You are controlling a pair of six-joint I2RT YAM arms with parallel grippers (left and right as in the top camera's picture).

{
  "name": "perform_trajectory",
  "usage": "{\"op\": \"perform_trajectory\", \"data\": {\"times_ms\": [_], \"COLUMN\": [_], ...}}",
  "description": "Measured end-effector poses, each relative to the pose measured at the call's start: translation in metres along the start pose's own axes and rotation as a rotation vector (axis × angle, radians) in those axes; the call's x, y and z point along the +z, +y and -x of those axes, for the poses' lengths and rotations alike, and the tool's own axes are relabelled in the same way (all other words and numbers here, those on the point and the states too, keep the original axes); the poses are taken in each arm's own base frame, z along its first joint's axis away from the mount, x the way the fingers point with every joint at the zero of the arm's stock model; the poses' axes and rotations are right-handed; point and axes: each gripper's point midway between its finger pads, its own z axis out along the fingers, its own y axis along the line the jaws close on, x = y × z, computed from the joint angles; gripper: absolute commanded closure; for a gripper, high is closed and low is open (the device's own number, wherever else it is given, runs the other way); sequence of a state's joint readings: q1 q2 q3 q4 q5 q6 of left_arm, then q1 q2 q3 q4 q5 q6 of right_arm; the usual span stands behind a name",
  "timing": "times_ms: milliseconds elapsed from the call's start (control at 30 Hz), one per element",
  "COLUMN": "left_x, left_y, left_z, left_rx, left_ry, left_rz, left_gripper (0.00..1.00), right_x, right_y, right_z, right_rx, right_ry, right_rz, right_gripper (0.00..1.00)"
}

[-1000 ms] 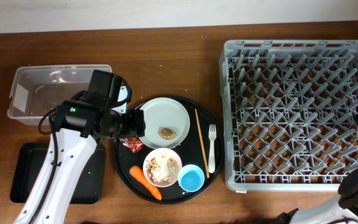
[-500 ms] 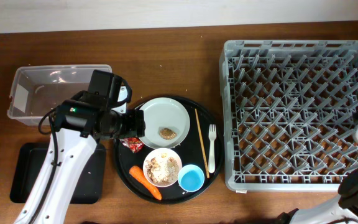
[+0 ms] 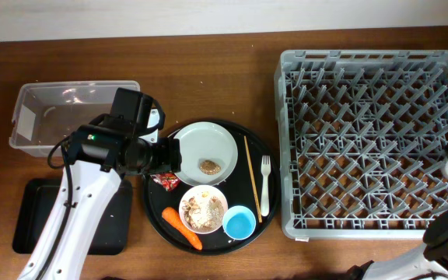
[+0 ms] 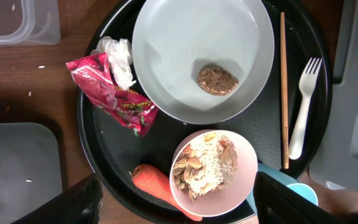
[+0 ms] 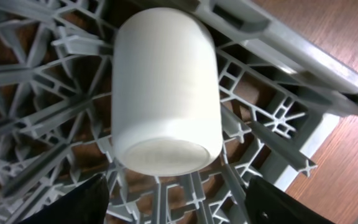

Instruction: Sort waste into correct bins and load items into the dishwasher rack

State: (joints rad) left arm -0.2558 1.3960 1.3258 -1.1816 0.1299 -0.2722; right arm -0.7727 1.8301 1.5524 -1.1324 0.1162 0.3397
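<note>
Starting at the near edge of the round black tray (image 3: 233,189): one orange carrot (image 3: 182,228), one small blue cup (image 3: 239,223) and one white bowl (image 3: 203,208) heaped with beige scraps, all close together. Just past those are one crumpled red wrapper (image 4: 112,93) with one white tissue wad (image 4: 118,55) touching it, both against the rim of the one pale plate (image 3: 204,141), which has a single brown scrap (image 3: 209,166) on it. To the plate's right are one white fork (image 3: 264,187) and the chopsticks (image 4: 283,87), which read as one thin line, so I can't tell if that's a pair.

Left gripper (image 4: 178,183) hangs over the tray, fingers spread wide, nothing in them.

Two bins on the left: the shallow black tray (image 3: 33,214) nearer, the clear tub (image 3: 53,117) behind it.

One grey rack (image 3: 364,56) on the right, with one white cup (image 5: 166,93) on its side by its right wall. Right gripper (image 5: 176,180) sits over it, fingers apart, not touching.
</note>
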Motion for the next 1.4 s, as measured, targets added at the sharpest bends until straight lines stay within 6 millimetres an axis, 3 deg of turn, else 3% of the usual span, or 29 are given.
{"op": "perform_trajectory", "data": {"times_ms": [333, 533, 600, 733, 900, 1000, 1067, 1133, 1233, 1267, 1400], "left_x": [0.000, 0.000, 0.000, 0.000, 0.000, 0.000, 0.000, 0.000, 0.000, 0.000, 0.000], "left_y": [0.000, 0.000, 0.000, 0.000, 0.000, 0.000, 0.000, 0.000, 0.000, 0.000, 0.000], "left_z": [0.000, 0.000, 0.000, -0.001, -0.001, -0.001, -0.001, -0.001, -0.001, -0.001, -0.001], "left_rx": [0.000, 0.000, 0.000, 0.000, -0.001, -0.001, -0.001, -0.001, -0.001, -0.001, -0.001], "left_ry": [0.001, 0.001, 0.001, 0.003, 0.005, 0.005, 0.005, 0.005, 0.004, 0.004, 0.004], "left_rz": [0.000, 0.000, 0.000, 0.001, 0.001, 0.001, 0.001, 0.001, 0.001, 0.001, 0.001], "left_gripper": [0.23, 0.23, 0.23, 0.23, 0.23, 0.23, 0.23, 0.23, 0.23, 0.23, 0.23], "right_x": [0.014, 0.020, 0.020, 0.016, 0.010, -0.007, -0.016, -0.015, -0.015, -0.015, -0.013], "right_y": [0.002, 0.001, 0.001, 0.003, 0.009, 0.014, 0.017, 0.016, 0.015, 0.014, 0.009], "right_z": [0.011, 0.010, 0.010, 0.009, 0.005, 0.019, 0.027, 0.025, 0.020, 0.017, 0.002], "right_rx": [0.008, 0.008, 0.008, 0.009, 0.006, 0.009, 0.013, 0.010, 0.013, 0.010, 0.003], "right_ry": [-0.058, -0.060, -0.060, -0.059, -0.021, -0.057, -0.084, -0.073, -0.053, -0.044, 0.017], "right_rz": [-0.003, -0.006, -0.005, 0.011, 0.040, 0.068, 0.086, 0.083, 0.077, 0.074, 0.051], "right_gripper": [0.22, 0.32, 0.44, 0.50, 0.50, 0.32, 0.32, 0.38, 0.67, 0.72, 0.74]}}
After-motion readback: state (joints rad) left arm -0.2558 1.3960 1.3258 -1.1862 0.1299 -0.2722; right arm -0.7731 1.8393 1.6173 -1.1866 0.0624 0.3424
